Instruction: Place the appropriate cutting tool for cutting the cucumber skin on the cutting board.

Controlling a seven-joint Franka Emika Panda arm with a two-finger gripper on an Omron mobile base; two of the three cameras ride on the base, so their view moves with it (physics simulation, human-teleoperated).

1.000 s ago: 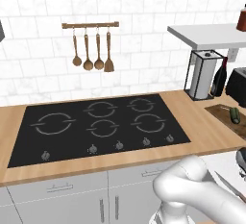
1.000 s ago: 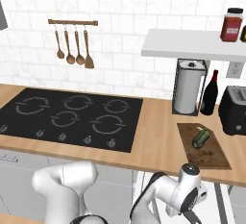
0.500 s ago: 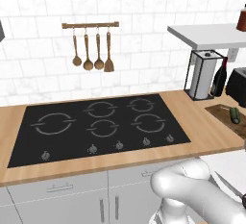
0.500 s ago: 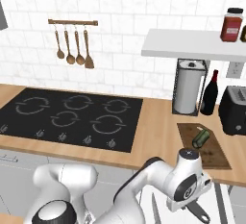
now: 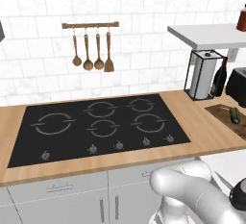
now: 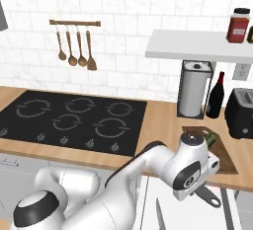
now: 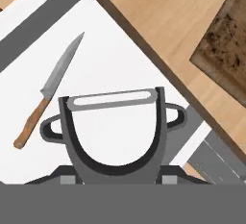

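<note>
A grey Y-shaped peeler point(image 7: 113, 99) sits between my fingertips, and my gripper point(image 7: 115, 180) is shut on it. In the right base view its dark end point(image 6: 211, 199) pokes out below the hand point(image 6: 200, 189), just in front of the counter edge by the dark brown cutting board point(image 6: 223, 153). A stubby green cucumber point(image 6: 210, 139) lies on that board, also seen in the left base view point(image 5: 235, 115). A slim knife point(image 7: 57, 76) with a pointed grey blade and brown handle lies on the white drawer floor below, to the hand's left point(image 6: 159, 215).
Behind the board stand a paper towel holder point(image 6: 192, 95), a dark wine bottle point(image 6: 215, 95) and a black toaster point(image 6: 240, 113). The black stovetop point(image 6: 74, 120) lies to the left. Wooden spoons point(image 5: 91, 50) hang on the wall. A white shelf point(image 6: 197, 46) overhangs the counter.
The hand has risen from low in front of the cabinets to counter height beside the board, carrying the peeler. The knife stays on the drawer floor.
</note>
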